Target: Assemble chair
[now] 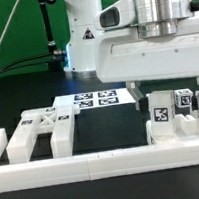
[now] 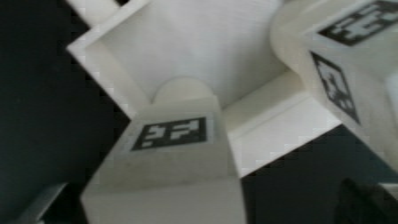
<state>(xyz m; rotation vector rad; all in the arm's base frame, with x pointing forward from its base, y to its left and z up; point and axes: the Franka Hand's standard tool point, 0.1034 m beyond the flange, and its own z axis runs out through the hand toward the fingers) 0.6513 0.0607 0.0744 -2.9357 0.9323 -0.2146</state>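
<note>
Mostly black tabletop [image 1: 107, 132] carries white chair parts [image 1: 60, 138], green backdrop [image 1: 3, 29] behind.

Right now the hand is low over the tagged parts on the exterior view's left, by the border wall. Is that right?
Not quite. The hand is low over the tagged parts on the exterior view's right, not its left, by the border wall. The exterior view shows this.

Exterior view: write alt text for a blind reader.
At the exterior view's right, the end effector hangs low over tagged white chair parts. At that view's left lies a slotted panel, the marker board behind it, a low white wall in front.
</note>
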